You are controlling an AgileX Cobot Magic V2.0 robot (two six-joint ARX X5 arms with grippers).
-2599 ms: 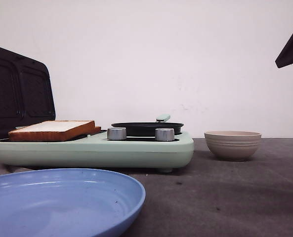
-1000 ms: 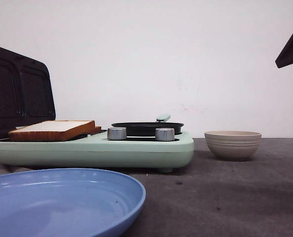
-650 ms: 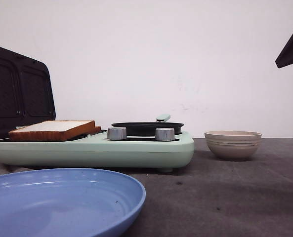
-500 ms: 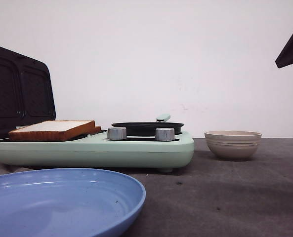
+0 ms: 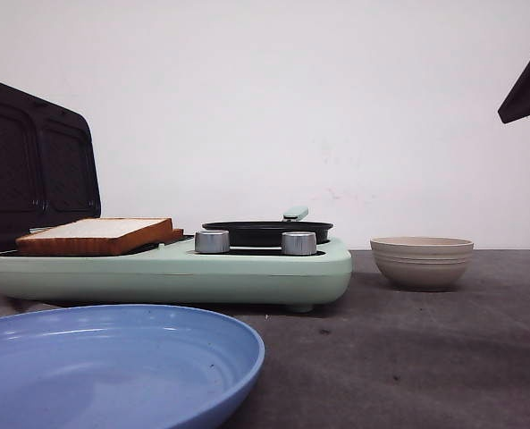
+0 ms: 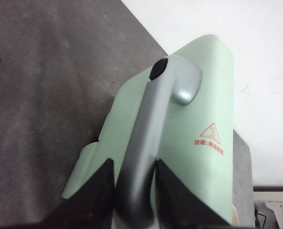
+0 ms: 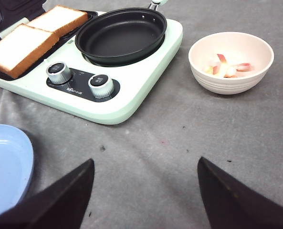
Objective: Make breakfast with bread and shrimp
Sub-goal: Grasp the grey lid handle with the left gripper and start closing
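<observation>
One blue plate (image 5: 113, 366) lies nearest. Behind it, one green cooker (image 5: 171, 268) carries two knobs (image 7: 60, 72), one black pan (image 7: 120, 34) and two bread slices (image 7: 22, 43) side by side. The bowl (image 7: 231, 62) beside it holds shrimp pieces (image 7: 225, 67). Right gripper (image 7: 143, 191) hangs spread, empty. Left gripper (image 6: 134, 191) pinches the lid handle (image 6: 153, 124).

A mint cooker (image 5: 247, 273) is sitting on grey cloth (image 7: 179, 157), holding a black pan (image 7: 120, 34); a blue plate (image 5: 113, 366) is lying nearby.
</observation>
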